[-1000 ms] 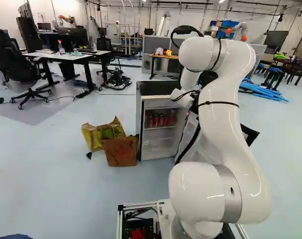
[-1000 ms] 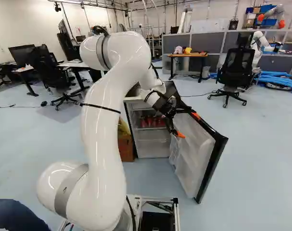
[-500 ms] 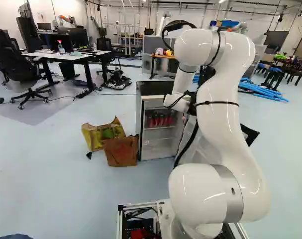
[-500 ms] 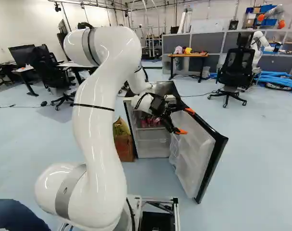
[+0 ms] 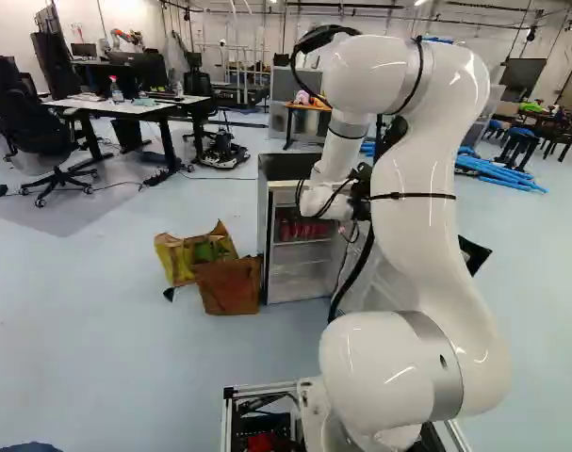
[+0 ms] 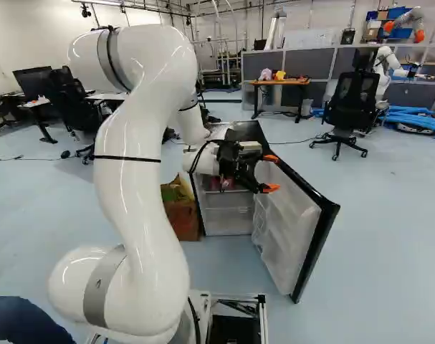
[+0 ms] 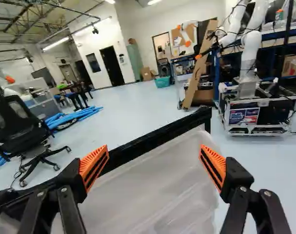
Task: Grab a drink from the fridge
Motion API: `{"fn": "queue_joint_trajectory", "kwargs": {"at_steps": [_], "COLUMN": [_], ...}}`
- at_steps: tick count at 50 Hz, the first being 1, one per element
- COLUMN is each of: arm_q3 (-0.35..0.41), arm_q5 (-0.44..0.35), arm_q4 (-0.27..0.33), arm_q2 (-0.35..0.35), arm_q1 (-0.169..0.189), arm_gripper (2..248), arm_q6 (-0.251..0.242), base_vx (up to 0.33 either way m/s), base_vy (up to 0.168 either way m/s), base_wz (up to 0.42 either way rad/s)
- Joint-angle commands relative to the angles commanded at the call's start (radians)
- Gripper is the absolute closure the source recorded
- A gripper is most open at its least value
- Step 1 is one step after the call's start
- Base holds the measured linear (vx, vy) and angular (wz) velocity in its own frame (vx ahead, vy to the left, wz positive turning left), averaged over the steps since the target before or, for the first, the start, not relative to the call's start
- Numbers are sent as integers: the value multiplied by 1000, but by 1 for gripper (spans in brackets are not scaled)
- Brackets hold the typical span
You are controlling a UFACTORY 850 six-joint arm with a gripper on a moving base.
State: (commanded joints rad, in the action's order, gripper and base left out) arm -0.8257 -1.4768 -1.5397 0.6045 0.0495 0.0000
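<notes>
Arm [image 6: 142, 193] drawn back, gripper [image 7: 154, 156] facing inside of fridge door [image 6: 285, 229] | spread, empty | drinks [image 5: 302, 230] likely need turn away from door

No words or numbers here are clear enough to read. In the wrist view, a flat blue, white and red label [image 7: 244, 115] is on the front of a big black cart with a silver metal frame [image 7: 273, 115], and its print is too tiny. The small red drinks [image 5: 300, 230] inside the white fridge with a dark top [image 5: 290, 168] are too small to read too
</notes>
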Motion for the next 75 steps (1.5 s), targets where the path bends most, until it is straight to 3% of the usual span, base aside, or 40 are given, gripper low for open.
{"fn": "queue_joint_trajectory", "kwargs": {"at_steps": [50, 75], "arm_q3": [95, 215], "arm_q5": [0, 0], "arm_q4": [526, 789], "arm_q2": [-55, -137], "arm_q1": [-11, -1], "arm_gripper": [3, 3], "arm_q6": [0, 0], "base_vx": [0, 0], "base_vy": [0, 0], "base_wz": [0, 0]}}
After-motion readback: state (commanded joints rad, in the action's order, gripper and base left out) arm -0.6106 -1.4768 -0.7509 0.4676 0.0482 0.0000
